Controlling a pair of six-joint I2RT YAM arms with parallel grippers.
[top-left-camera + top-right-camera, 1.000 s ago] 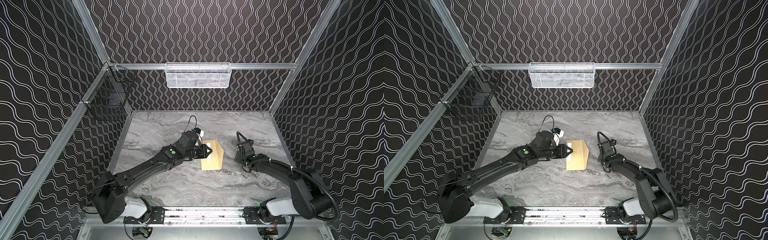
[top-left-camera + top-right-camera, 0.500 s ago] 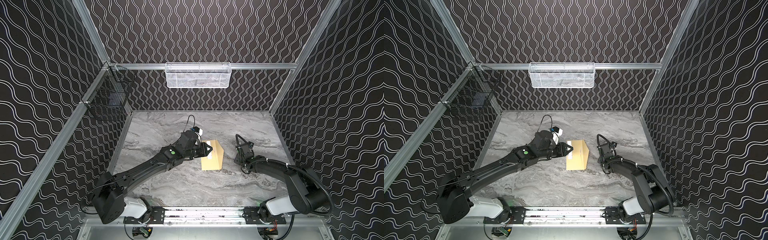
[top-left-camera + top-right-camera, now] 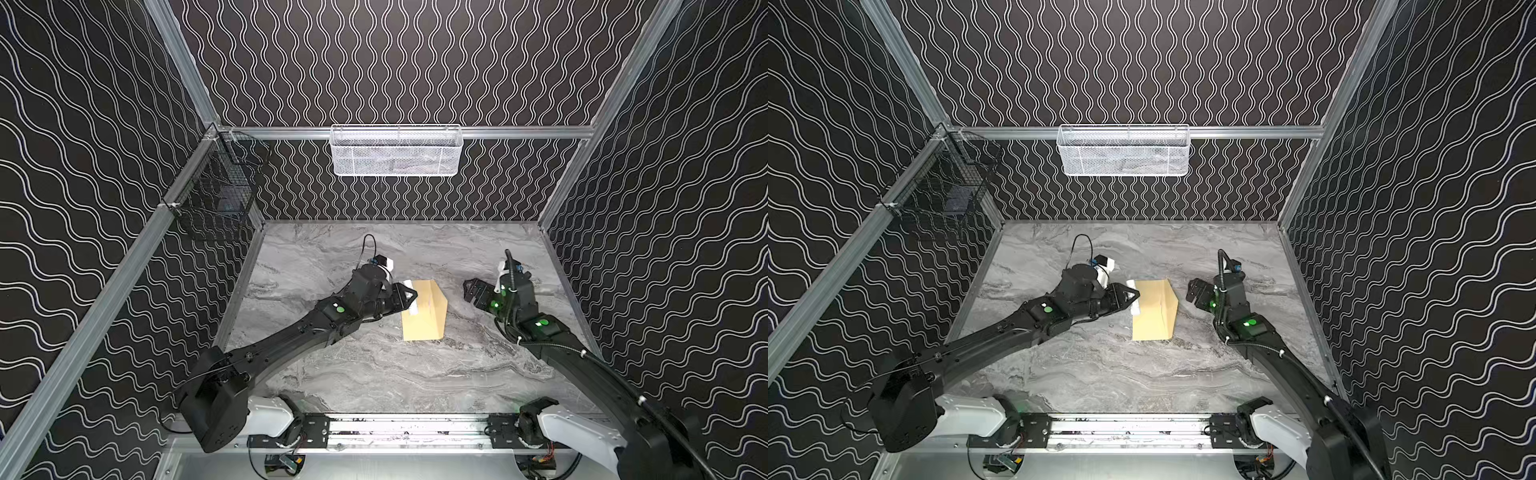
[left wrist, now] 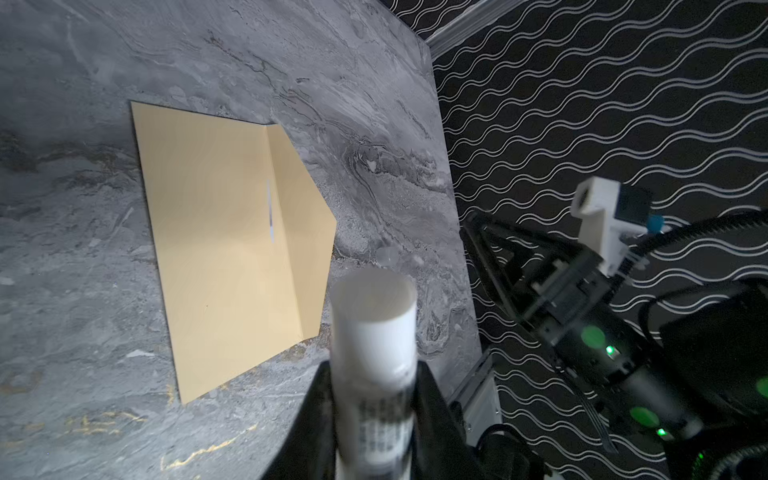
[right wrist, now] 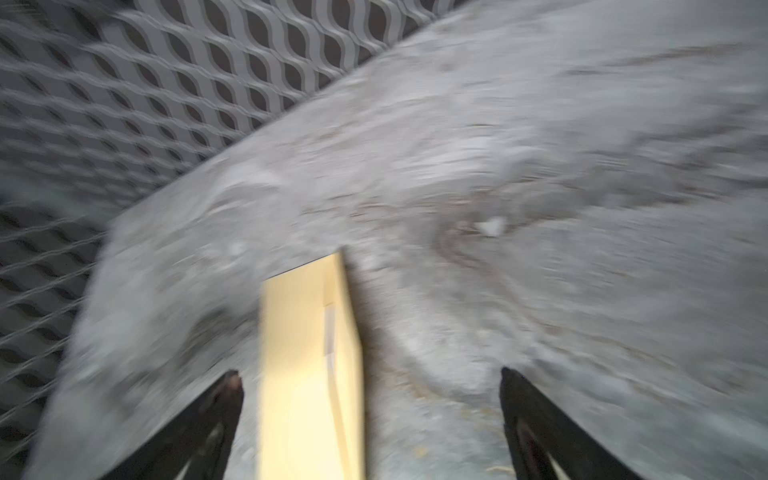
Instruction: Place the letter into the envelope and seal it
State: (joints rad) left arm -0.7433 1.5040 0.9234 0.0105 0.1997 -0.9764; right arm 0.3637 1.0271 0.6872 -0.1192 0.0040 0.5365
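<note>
Over the last second the right end effector (image 3: 473, 293) has been opened from nearly closed to wide. It is now empty and is held just off the flap side of the envelope (image 3: 424, 311), touching nothing. The envelope has not been shifted: it lies flat near the middle of the tabletop (image 3: 374, 374), with its flap (image 4: 305, 232) folded out toward the right arm.

Of the letter (image 4: 270, 208) only a thin white sliver is seen at the envelope's mouth, so it is judged to be already inside. The left end effector (image 3: 409, 296) is kept narrow, clamped on a white tube (image 4: 374, 332) over the envelope's left edge.

A small pale round piece (image 4: 386, 254) lies on the tabletop just beside the flap. It may be what was let go, though this cannot be told. Sealing is judged to be what remains, and the freed right end effector is now available for the flap.
</note>
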